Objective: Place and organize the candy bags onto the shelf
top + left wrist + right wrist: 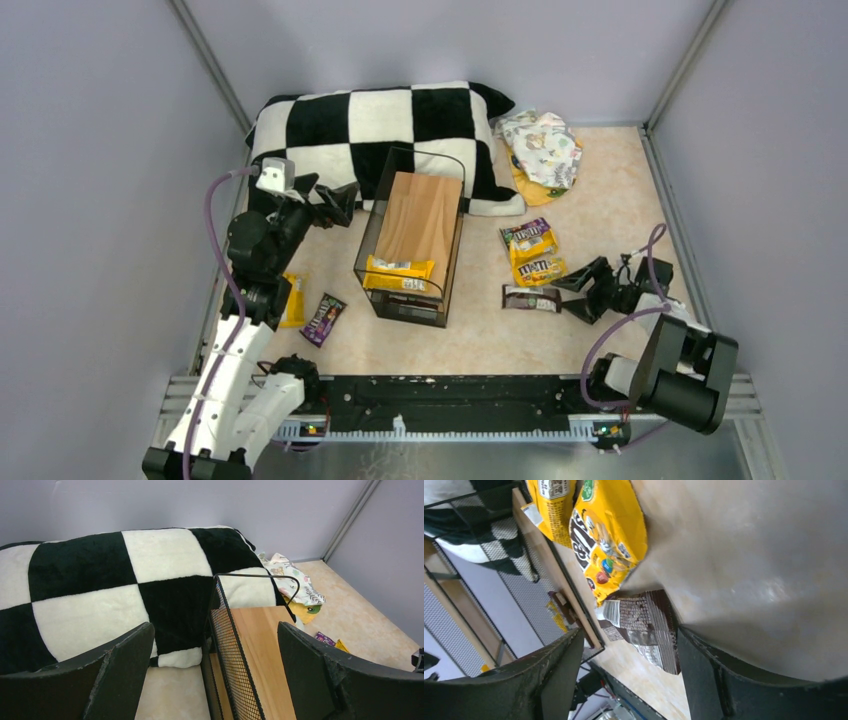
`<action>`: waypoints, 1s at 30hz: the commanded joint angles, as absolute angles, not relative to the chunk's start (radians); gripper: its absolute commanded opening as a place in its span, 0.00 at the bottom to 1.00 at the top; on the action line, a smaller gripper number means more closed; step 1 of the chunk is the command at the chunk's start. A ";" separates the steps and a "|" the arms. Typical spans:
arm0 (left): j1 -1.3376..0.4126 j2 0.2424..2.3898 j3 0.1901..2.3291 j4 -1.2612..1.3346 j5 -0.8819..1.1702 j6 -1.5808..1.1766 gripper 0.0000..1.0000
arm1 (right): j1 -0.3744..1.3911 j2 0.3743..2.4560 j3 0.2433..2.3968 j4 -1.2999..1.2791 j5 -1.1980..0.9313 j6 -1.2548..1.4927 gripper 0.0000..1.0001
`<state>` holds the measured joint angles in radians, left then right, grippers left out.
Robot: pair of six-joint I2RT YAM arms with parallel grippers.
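Your right hand (pixel 567 298) is resting low on the beige bench (pixel 620 200), jaws spread and gripping nothing, fingertips just beside a dark brown glossy candy packet (pixel 531 298). Your left hand (pixel 335 205) is hovering wide open and empty near the black wire-frame shelf with a wooden board (pixel 425 210), where one yellow candy packet (pixel 400 272) is lying at the near end.

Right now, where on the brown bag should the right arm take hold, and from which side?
Probably its right short end, coming in low from the right. The brown bag lies flat on the table, lengthwise toward the open right gripper, so that thin end faces the fingers. A yellow bag crowds its far side, which looks worse.
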<state>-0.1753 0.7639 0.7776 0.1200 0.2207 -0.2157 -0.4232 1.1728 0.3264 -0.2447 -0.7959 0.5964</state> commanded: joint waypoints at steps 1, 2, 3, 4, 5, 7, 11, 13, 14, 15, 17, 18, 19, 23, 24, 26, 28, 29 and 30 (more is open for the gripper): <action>-0.179 0.768 0.810 0.160 0.243 -0.225 0.99 | -0.357 1.254 0.300 -0.071 -0.822 0.574 0.66; -0.179 0.769 0.811 0.160 0.247 -0.226 0.99 | -0.327 1.259 0.309 -0.063 -0.808 0.570 0.64; -0.179 0.770 0.812 0.161 0.245 -0.226 0.99 | -0.295 1.264 0.309 -0.041 -0.802 0.569 0.63; -0.179 0.771 0.811 0.161 0.242 -0.225 0.99 | -0.283 1.274 0.311 -0.034 -0.800 0.559 0.60; -0.179 0.773 0.809 0.161 0.240 -0.224 0.99 | -0.279 1.288 0.314 -0.037 -0.801 0.548 0.57; -0.179 0.774 0.808 0.162 0.236 -0.224 0.99 | -0.269 1.314 0.311 -0.008 -0.835 0.551 0.54; -0.179 0.776 0.812 0.161 0.247 -0.227 0.99 | -0.175 1.364 0.339 -0.006 -0.838 0.534 0.50; -0.179 0.771 0.810 0.162 0.249 -0.229 0.99 | -0.137 1.377 0.338 0.032 -0.846 0.545 0.48; -0.179 0.769 0.808 0.164 0.247 -0.229 0.99 | -0.127 1.377 0.331 0.051 -0.856 0.556 0.47; -0.179 0.771 0.807 0.165 0.243 -0.227 0.99 | -0.121 1.376 0.324 0.069 -0.870 0.566 0.46; -0.179 0.777 0.809 0.161 0.241 -0.227 0.99 | -0.117 1.367 0.308 0.109 -0.894 0.585 0.46; -0.179 0.779 0.811 0.161 0.245 -0.228 0.99 | -0.117 1.368 0.305 0.120 -0.894 0.588 0.46; -0.179 0.779 0.812 0.161 0.250 -0.229 0.99 | -0.114 1.370 0.300 0.140 -0.894 0.594 0.46; -0.179 0.777 0.811 0.163 0.251 -0.232 0.99 | -0.106 1.406 0.270 0.285 -0.885 0.670 0.49; -0.179 0.777 0.810 0.162 0.248 -0.232 0.99 | -0.100 1.419 0.265 0.325 -0.880 0.690 0.49; -0.179 0.782 0.809 0.162 0.247 -0.229 0.99 | -0.086 1.436 0.259 0.384 -0.863 0.724 0.50; -0.179 0.786 0.810 0.161 0.247 -0.229 0.99 | -0.067 1.450 0.260 0.418 -0.840 0.747 0.46; -0.179 0.787 0.810 0.161 0.247 -0.229 0.99 | -0.056 1.456 0.260 0.439 -0.829 0.757 0.42; -0.179 0.785 0.810 0.161 0.247 -0.229 0.99 | -0.043 1.462 0.259 0.458 -0.818 0.767 0.37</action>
